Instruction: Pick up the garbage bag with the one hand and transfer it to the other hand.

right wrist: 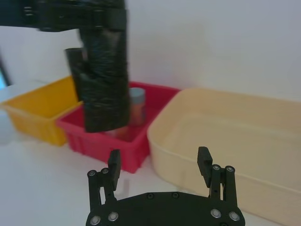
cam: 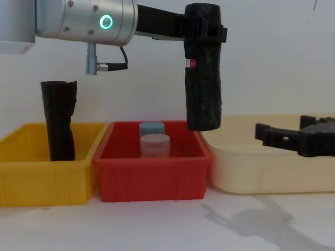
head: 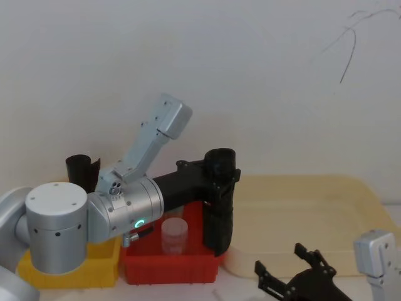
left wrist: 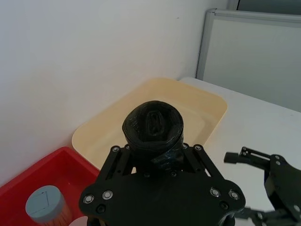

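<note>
Head view: left gripper (head: pixel 220 179) reaches in sideways, jaws clamped on the bag (head: pixel 217 219) near its top. The bag hangs upright below the jaws, over the tray-side end of the red bin (head: pixel 169 268). A clear cup (head: pixel 174 235) stands in that bin, beside the bag. The yellow bin (head: pixel 69 274) and second roll (head: pixel 81 169) are largely covered by the arm. A cream tray (head: pixel 313 207) lies past the jaws. Low at the frame bottom is the right gripper (head: pixel 282 264), jaws apart with nothing between them, well apart from the bag, its body cut off by the edge.

Left wrist view: the bag's top is seen end-on, squeezed between the jaws; its length is hidden under the gripper body. A blue-lidded jar (left wrist: pixel 46 203) stands in the red bin.

Right wrist view: its own jaws are apart and empty. The bag is ahead of and above them, blurred, and covers part of the jar. The left gripper is cut off at the frame top.

Chest view adds the side profile: a red mark (cam: pixel 192 63) on the bag just below the left jaws, and a green ring (cam: pixel 106 22) on that arm. The bag's bottom is off the counter (cam: pixel 157 225), near bin-rim level; whether it is over bin or tray, cannot tell here. The cup stands in front of the jar. The second roll stands upright in the yellow bin. The right gripper enters in front of the tray, apart from the bag.
</note>
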